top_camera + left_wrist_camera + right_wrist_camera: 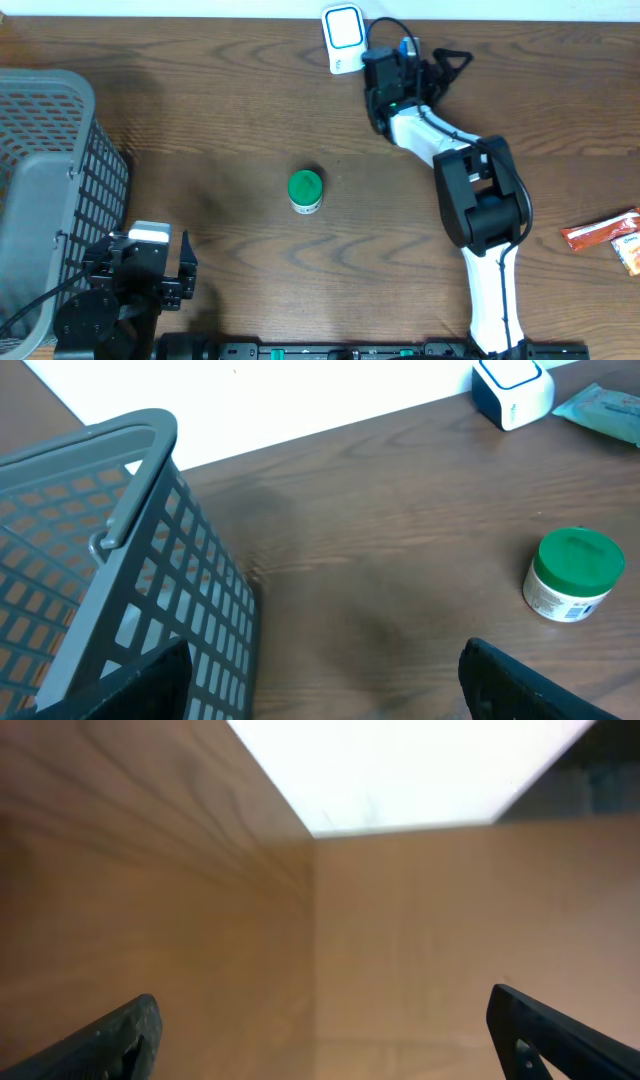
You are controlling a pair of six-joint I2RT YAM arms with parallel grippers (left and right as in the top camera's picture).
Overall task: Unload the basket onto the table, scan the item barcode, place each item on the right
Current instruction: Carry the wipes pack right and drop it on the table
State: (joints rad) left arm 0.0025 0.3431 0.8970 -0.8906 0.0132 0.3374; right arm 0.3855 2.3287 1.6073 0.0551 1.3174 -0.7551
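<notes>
**A:** What's hard to make out?

**B:** The label on the green-lidded jar (305,190) is too small to show a barcode. The right wrist view is just blurred wood and glare. The basket (50,180) is cut off at 9 o'clock.

**A:** And the arms?

**B:** The right arm (480,200) stretches to 12 o'clock, with the right gripper (320,1030) near the scanner (343,38) — jaws wide apart, empty. The left gripper (320,680) sits at 7 o'clock, jaws also apart, holding nothing. The jar stands upright mid-table (250,120), well apart from both.
</notes>
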